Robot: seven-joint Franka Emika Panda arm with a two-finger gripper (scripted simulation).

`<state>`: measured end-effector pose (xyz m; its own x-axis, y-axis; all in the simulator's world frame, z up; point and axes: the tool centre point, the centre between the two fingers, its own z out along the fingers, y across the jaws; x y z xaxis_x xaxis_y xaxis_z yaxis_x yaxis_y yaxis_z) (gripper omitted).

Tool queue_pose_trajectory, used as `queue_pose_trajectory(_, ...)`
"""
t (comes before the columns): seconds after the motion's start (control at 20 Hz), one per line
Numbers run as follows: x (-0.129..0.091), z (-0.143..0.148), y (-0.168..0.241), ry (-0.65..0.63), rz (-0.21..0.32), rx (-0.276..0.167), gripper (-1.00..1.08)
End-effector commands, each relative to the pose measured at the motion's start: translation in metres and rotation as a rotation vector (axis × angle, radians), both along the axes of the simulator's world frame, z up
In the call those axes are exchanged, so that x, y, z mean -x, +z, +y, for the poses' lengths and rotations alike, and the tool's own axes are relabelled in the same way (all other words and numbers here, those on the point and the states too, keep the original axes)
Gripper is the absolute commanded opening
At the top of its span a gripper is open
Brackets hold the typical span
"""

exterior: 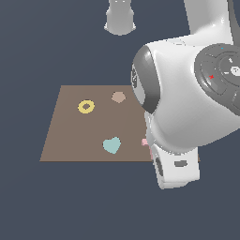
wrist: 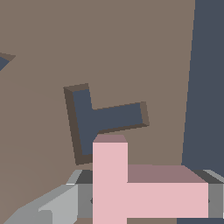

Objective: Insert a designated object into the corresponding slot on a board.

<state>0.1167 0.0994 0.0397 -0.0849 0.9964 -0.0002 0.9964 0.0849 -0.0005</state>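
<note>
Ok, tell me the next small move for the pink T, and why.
Probably ease the pink T-shaped block toward the T-shaped slot and rotate it slightly before lowering. In the wrist view the gripper holds it beside the cutout, not over it, and the cutout's arms sit tilted relative to the block's.

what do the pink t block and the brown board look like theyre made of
Both are simulator renders, so this is a guess. The pink T block looks like matte plastic or painted wood: flat, even colour, sharp edges, no gloss. The board looks like matte wood or fibreboard: uniform brown, no grain or shine.
</note>
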Motion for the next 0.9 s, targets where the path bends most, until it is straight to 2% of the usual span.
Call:
queue_pose_trajectory(0.0,0.008,0.015,0.001,0.062,0.000,0.000,-1.00)
queue_pose_trajectory(0.35,0.024,0.036,0.001,0.156,0.000,0.000,-1.00)
queue_pose_trajectory(0.85,0.026,0.039,-0.001,0.165,0.001,0.000,-1.00)
